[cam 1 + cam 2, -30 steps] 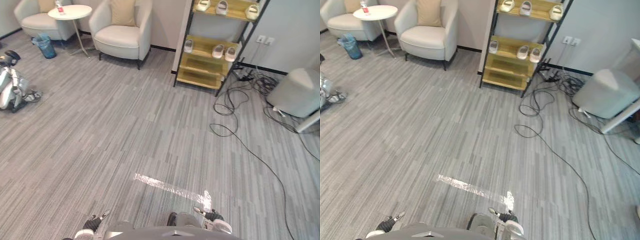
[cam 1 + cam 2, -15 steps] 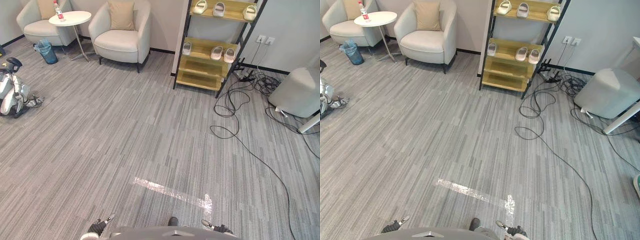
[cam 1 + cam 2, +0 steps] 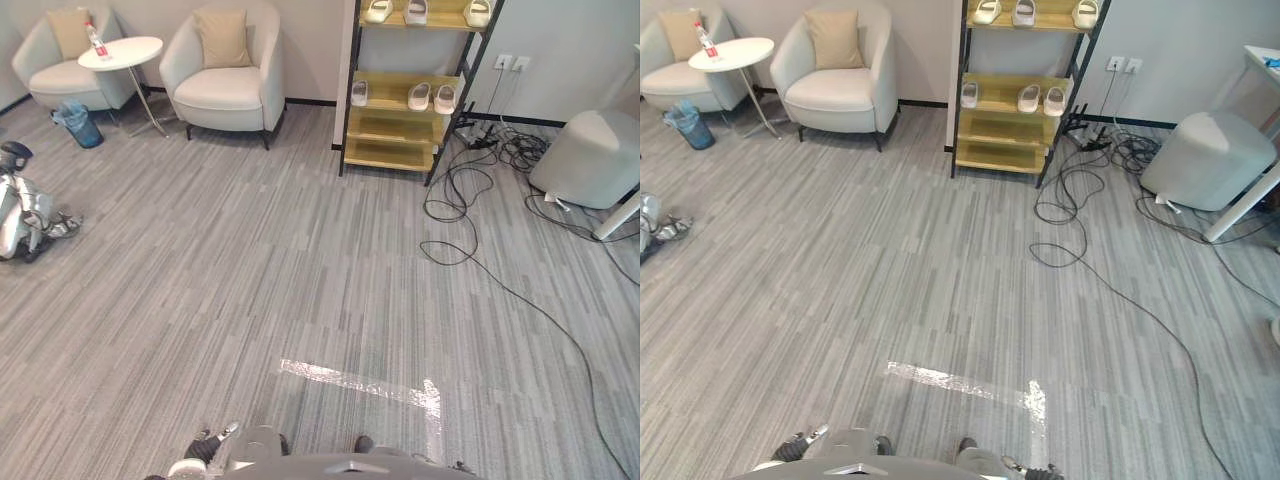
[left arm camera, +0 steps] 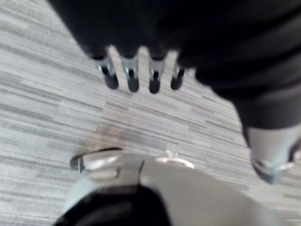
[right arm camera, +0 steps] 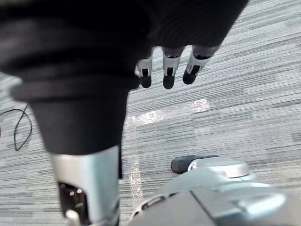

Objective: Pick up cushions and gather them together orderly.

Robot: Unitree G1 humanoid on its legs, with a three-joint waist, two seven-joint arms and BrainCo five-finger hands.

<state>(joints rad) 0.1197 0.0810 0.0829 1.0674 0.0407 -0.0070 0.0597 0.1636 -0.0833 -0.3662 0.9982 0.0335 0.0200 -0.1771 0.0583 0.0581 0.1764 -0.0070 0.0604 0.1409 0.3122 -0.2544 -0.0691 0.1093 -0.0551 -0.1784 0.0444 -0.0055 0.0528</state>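
The robot's view has shifted since a moment ago, nothing in the room moving: far armchairs (image 3: pixel 222 88) hold the tan cushions (image 3: pixel 222 38), the left hand (image 4: pixel 130 74) and right hand (image 5: pixel 168 75) hang open and empty, and trailing floor cables (image 3: pixel 512 152) could snag its walk.

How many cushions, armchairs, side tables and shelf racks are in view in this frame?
Cushions: 2, right cushion and left cushion
Armchairs: 2, right armchair and left armchair
Side table: 1
Shelf rack: 1
Total: 6
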